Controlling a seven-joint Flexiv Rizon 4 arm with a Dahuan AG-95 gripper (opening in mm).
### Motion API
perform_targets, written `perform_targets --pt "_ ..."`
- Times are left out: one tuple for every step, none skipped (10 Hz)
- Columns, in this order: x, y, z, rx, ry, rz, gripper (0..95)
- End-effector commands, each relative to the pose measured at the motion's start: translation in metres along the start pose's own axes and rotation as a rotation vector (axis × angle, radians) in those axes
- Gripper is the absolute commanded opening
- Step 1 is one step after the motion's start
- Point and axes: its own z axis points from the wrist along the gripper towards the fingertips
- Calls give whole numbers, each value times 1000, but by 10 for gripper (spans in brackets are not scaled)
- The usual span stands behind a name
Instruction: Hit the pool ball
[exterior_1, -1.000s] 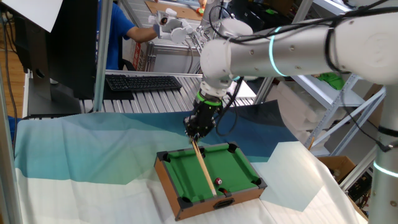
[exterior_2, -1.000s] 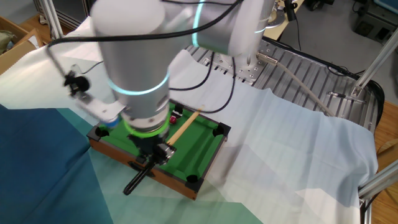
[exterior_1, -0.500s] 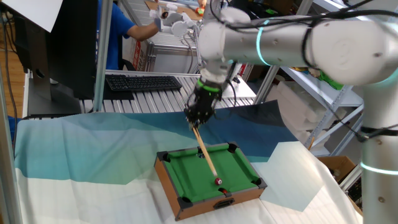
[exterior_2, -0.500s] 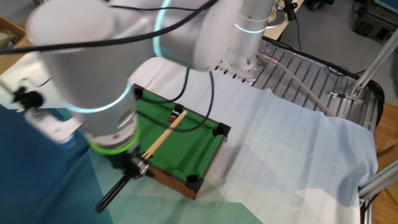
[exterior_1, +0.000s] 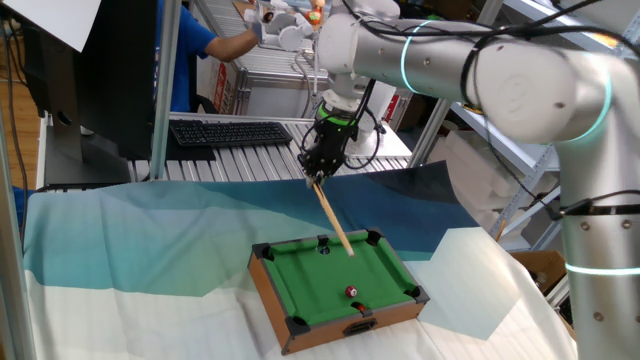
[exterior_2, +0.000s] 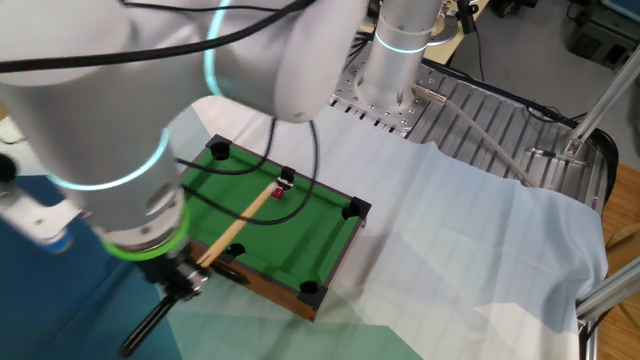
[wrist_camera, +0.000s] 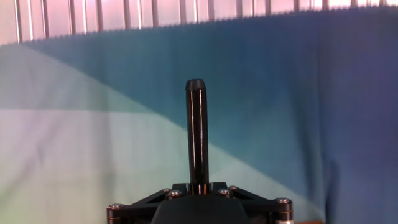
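Note:
The mini pool table (exterior_1: 268, 283) has a green felt bed and a wooden rim, and it also shows in the other fixed view (exterior_2: 333, 262). The pool ball (exterior_1: 352, 291) is a tiny dark red ball on the felt near the front rail; it also shows in the other fixed view (exterior_2: 277, 190). My gripper (exterior_1: 318, 168) is shut on a wooden cue stick (exterior_1: 335, 222) and holds it slanted down over the table's far end. The tip hangs above the felt, short of the ball. In the hand view the cue's black butt (wrist_camera: 196, 134) rises from my gripper (wrist_camera: 198, 188).
The table stands on a blue and white cloth (exterior_1: 130, 250). A keyboard (exterior_1: 228, 132) lies on the slatted bench behind. A person in blue (exterior_1: 200, 50) is at the back left. Metal shelving (exterior_1: 520, 140) stands to the right.
My arm has risen and drawn back toward the far side, and the cue tip has moved away from the ball. The ball has not moved.

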Motion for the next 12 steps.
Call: perform_targets --pt "-6 -1 0 4 -12 5 0" --pt "-12 0 0 2 -16 12 0" --pt "-15 1 2 4 -22 12 0" --pt "-19 5 5 5 -27 16 0" --pt "-22 6 7 13 -37 16 0" --pt "-25 7 8 13 -37 15 0" --pt "-26 8 9 14 -38 11 0" --pt "-26 8 9 13 -41 10 0" --pt "-27 9 10 13 -53 9 0" --pt "-27 9 9 14 -67 8 0" --pt "-27 8 9 13 -76 12 0" --pt "-27 8 9 11 -79 15 0"
